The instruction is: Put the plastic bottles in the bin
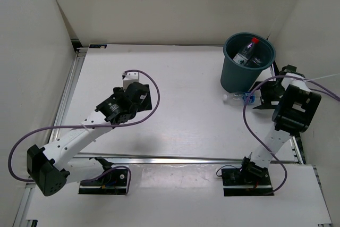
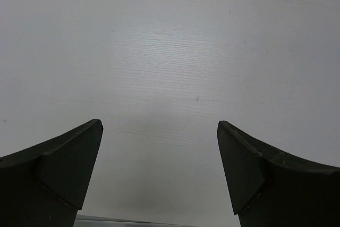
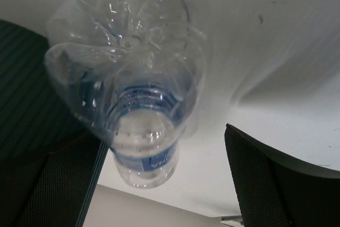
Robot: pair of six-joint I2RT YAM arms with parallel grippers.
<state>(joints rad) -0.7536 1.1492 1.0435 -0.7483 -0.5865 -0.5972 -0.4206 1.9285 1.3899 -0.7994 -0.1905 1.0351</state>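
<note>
Slippage risk: released right end effector (image 3: 164,136) straddles clear blue-labelled plastic bottle (image 3: 133,94) off-centre, at six o'clock of round teal plastic bin (image 1: 236,75).

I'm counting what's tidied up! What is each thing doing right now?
bin: standing upright, open top, bottles inside.
red-capped bottle: already in the bin, leaning.
blue-label bottle: lying on the table beside the bin, not gripped.
left fingers: open, empty, above bare table.
right fingers: open, right by the blue-label bottle, not squeezing it.
</note>
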